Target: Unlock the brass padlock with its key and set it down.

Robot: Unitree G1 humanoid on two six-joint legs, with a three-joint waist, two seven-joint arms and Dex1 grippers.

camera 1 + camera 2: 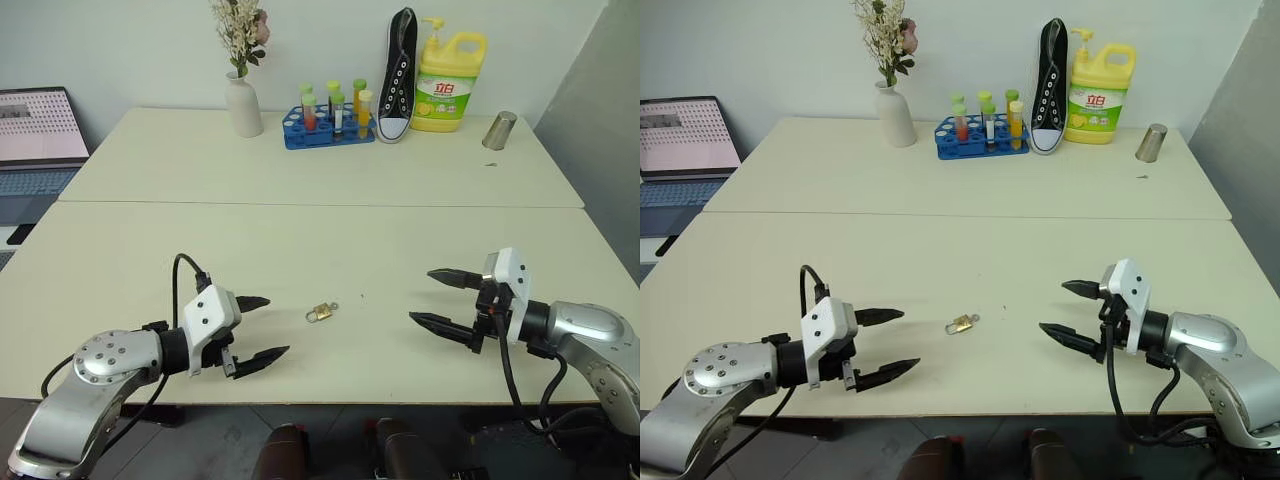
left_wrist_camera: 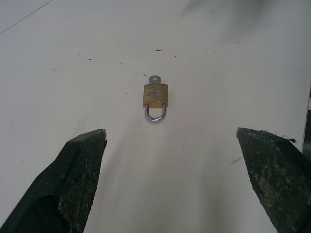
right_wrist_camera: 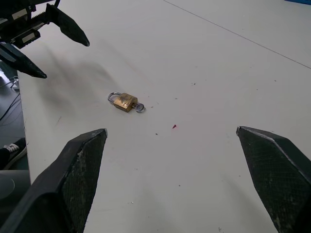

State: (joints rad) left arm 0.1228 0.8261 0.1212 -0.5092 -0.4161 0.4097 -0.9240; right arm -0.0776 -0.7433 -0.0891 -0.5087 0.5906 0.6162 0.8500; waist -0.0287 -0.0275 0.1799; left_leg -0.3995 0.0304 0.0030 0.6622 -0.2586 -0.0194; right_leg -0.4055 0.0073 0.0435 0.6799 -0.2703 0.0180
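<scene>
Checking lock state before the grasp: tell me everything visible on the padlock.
The padlock is a small brass-coloured block with a thin silvery U-shaped shackle, which looks closed. It lies flat on the cream table, near the front edge, between the two claws and apart from both. The key sticks out of the end opposite the shackle, only its round head with a hole showing. The left claw and right claw are both open; nothing but the table and key touches it.

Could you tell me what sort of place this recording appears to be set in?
Probably a lab or office test area: two plain cream tables pushed together against a bare wall, an open laptop on a side desk, and an odd mix of props, such as a test-tube rack, a sneaker and a detergent bottle.
</scene>
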